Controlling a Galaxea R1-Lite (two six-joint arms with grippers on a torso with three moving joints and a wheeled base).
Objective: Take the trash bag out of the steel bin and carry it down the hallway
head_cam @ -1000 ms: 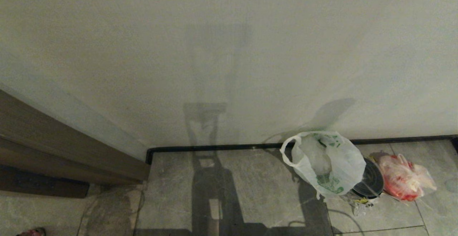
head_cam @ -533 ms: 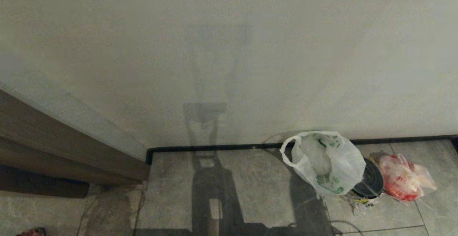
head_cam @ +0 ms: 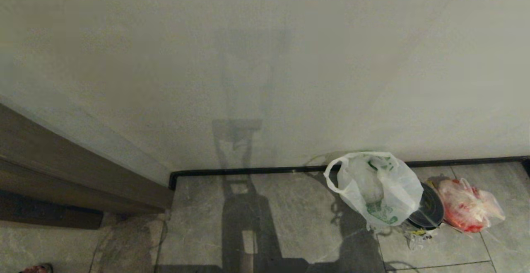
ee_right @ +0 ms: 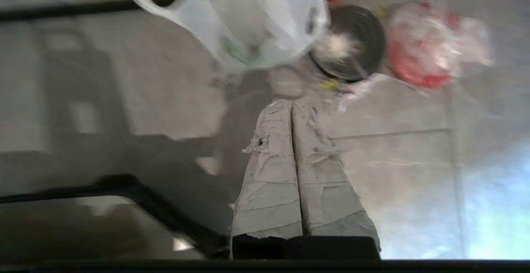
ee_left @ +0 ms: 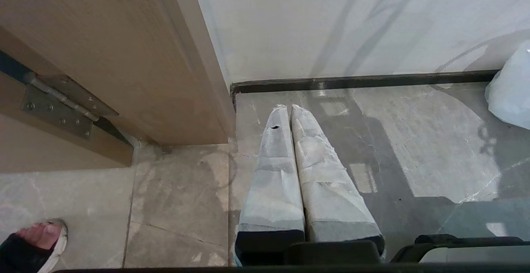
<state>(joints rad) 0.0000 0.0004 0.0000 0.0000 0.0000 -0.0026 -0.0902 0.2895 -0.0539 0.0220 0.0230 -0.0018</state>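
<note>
The trash bag (head_cam: 374, 188), translucent white with green print, stands loose on the grey hallway floor (head_cam: 298, 219) against the off-white wall. One loop handle sticks out to its left. It also shows in the right wrist view (ee_right: 252, 20), and its edge shows in the left wrist view (ee_left: 511, 95). My right gripper (ee_right: 291, 104) is shut and empty, hanging over the tiles a short way back from the bag. My left gripper (ee_left: 288, 107) is shut and empty, above the floor near the door frame corner. Neither gripper shows in the head view. The steel bin is out of view.
A black round container (head_cam: 428, 211) leans beside the bag, with a red-and-clear plastic bag (head_cam: 468, 206) to its right. The brown door frame (head_cam: 62, 169) juts out at the left. A black baseboard (head_cam: 256, 169) runs along the wall. A person's sandalled foot (ee_left: 37, 242) is at the near left.
The arm's shadow on the wall above the trash bag has gone, and shadow now falls on the floor beside the bag. The bag has not moved.
</note>
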